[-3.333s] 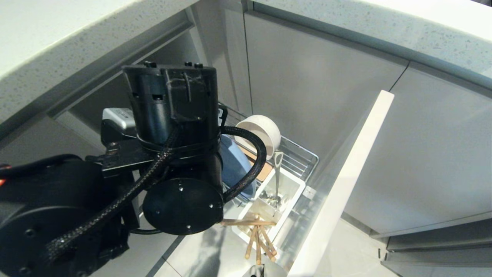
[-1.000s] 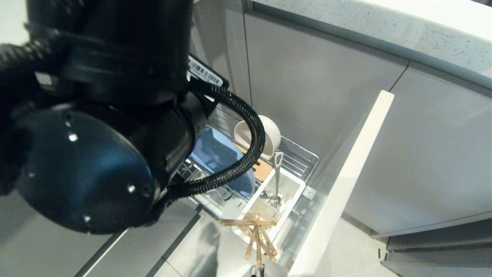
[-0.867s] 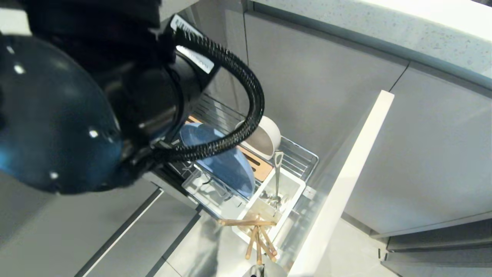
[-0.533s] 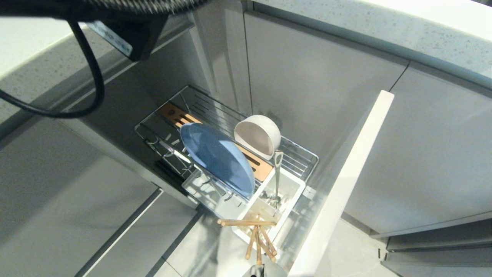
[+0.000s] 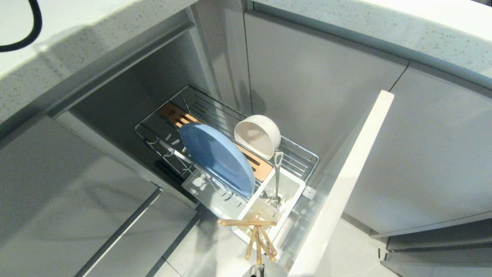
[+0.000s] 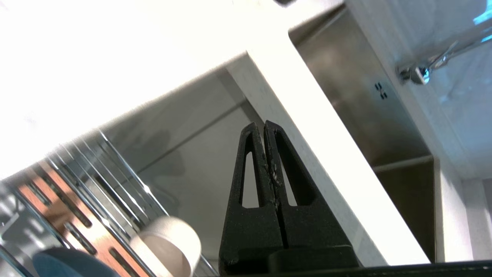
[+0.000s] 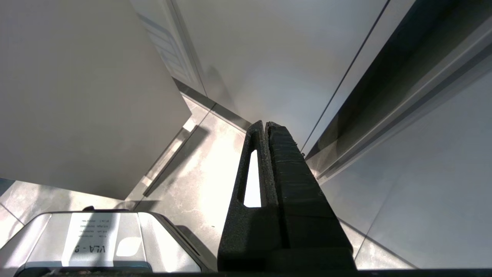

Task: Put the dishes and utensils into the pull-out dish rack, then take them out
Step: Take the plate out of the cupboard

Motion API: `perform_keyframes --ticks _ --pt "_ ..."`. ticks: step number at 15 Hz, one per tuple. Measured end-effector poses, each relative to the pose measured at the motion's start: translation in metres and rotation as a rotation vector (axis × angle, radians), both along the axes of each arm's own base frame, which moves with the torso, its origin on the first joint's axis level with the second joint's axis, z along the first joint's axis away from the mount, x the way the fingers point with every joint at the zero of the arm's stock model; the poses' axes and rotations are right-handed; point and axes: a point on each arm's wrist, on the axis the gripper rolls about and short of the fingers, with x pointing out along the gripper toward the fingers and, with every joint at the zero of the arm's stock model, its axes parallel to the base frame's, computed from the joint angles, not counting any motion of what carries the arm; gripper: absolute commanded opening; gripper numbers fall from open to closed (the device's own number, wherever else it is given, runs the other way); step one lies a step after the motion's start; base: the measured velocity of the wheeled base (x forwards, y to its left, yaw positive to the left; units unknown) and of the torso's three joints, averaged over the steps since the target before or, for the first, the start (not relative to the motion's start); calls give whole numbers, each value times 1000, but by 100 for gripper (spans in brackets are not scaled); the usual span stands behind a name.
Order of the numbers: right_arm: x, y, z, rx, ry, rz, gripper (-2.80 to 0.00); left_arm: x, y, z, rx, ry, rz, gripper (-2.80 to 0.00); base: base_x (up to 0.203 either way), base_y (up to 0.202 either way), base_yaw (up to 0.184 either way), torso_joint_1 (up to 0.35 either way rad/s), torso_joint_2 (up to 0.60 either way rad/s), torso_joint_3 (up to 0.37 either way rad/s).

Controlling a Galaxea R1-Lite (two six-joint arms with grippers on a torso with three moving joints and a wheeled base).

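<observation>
With its fingers pressed together on nothing, the left gripper [image 6: 264, 125] points at the counter edge above the pull-out dish rack [image 5: 303, 154], while the right gripper [image 7: 265, 125], likewise closed, hangs beside a box [image 7: 92, 238] lettered "VLA".

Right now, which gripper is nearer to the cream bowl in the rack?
Left. The left gripper, shut, is raised above the bowl and rack. The right gripper, shut, hangs near the floor, no bowl in its view.
</observation>
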Motion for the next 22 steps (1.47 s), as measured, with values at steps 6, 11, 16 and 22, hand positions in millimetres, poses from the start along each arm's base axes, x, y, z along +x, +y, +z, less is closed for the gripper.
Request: perform_keyframes --ticks 6,11,16,22 --pt "0 0 0 0 0 0 -280 2 48 7 75 -32 6 -280 0 0 0 0 0 0" --pt "0 0 0 0 0 0 -280 1 86 15 163 -105 81 -280 0 0 0 0 0 0" --pt "0 0 0 0 0 1 -280 -17 132 16 294 -187 140 -280 0 0 0 0 0 0" --pt "0 0 0 0 0 0 -280 -92 168 5 405 -212 160 -280 0 0 0 0 0 0"
